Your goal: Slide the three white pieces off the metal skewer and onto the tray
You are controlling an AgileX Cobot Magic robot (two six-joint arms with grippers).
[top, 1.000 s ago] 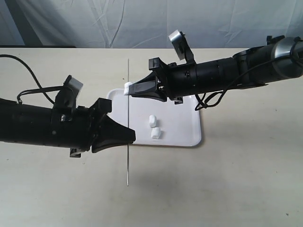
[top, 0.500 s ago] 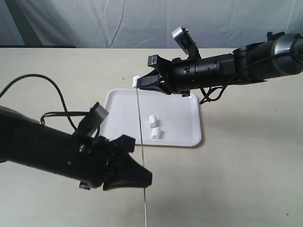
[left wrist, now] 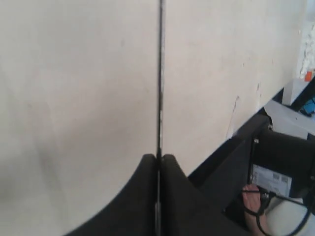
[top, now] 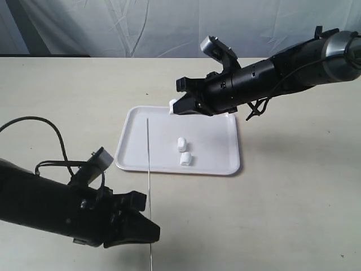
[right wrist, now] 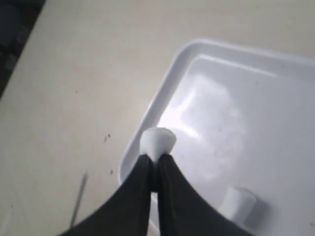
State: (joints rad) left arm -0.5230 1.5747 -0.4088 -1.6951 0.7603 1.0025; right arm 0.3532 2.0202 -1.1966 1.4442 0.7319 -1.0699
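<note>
My left gripper point(top: 153, 232) at the front left is shut on the metal skewer point(top: 149, 180), a thin grey rod whose far tip reaches over the tray point(top: 214, 164); its jaws point(left wrist: 159, 158) pinch the metal skewer point(left wrist: 160, 78). No white piece is on the rod. My right gripper point(top: 173, 106) hovers over the tray's back edge, shut on one white piece point(top: 174, 104). The right wrist view shows that white piece point(right wrist: 157, 141) squeezed at the tips point(right wrist: 157, 158), above the tray point(right wrist: 256, 118). Two white pieces point(top: 181, 143) point(top: 185, 160) lie on the tray; one of them point(right wrist: 240, 201) shows in that view.
The beige table point(top: 293, 214) carries the tray. A black cable point(top: 53, 135) loops behind the left arm, and another hangs under the right arm point(top: 254, 110). A pale cloth backdrop point(top: 113, 28) closes the back.
The left gripper has pulled the skewer toward the front, out of the third white piece. The right gripper kept that piece and shifted slightly right over the tray's back edge.
</note>
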